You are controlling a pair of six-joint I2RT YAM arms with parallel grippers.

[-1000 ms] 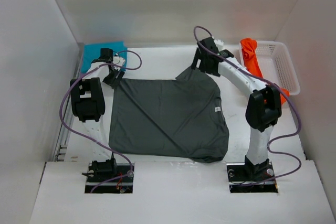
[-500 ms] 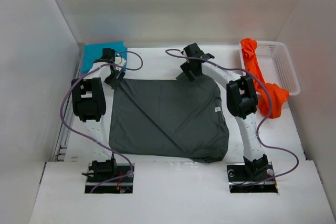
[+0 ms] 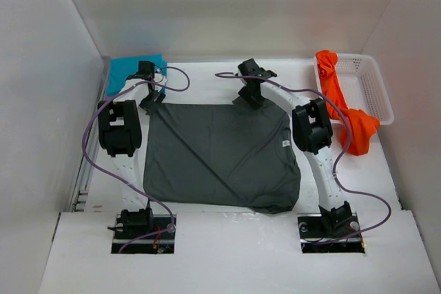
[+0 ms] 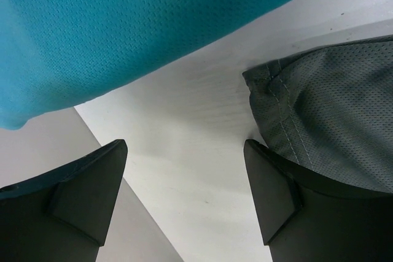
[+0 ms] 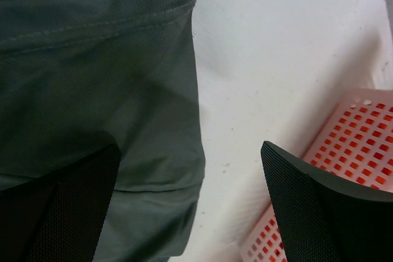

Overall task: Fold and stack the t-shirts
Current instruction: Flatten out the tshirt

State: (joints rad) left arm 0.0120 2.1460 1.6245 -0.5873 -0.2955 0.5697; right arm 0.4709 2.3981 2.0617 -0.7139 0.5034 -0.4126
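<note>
A teal short-sleeved t-shirt of fine mesh-knit cloth (image 3: 129,71) lies folded flat in the far left corner of the white table (image 3: 207,219). In the left wrist view its open-pored weave (image 4: 123,23) fills the upper part of the picture. The left arm (image 3: 118,129) reaches to a spot just beside it. The left jaws are spread wide and grasp nothing, with bare table between them. One black finger (image 4: 276,194) lies over the stitched corner of the dark grey t-shirt (image 4: 331,102).

That dark grey soft cloth t-shirt (image 3: 220,156) lies spread out in the middle of the table. It is roughly square, with a diagonal crease across it and a small white tag near its right edge.

At its far right corner the right arm (image 3: 313,129) bends down. The right jaws are released too, parted wide. One textured finger (image 5: 67,207) is over the hemmed grey cloth (image 5: 98,72), the other over the basket's edge.

At the far right stands a white plastic mesh basket (image 3: 375,77), rectangular with a grid of small holes. A bright orange cloth t-shirt (image 3: 344,115) lies bunched along the basket's left wall and spills over its near corner. Orange shows through the basket's holes (image 5: 344,145) in the right wrist view.
</note>
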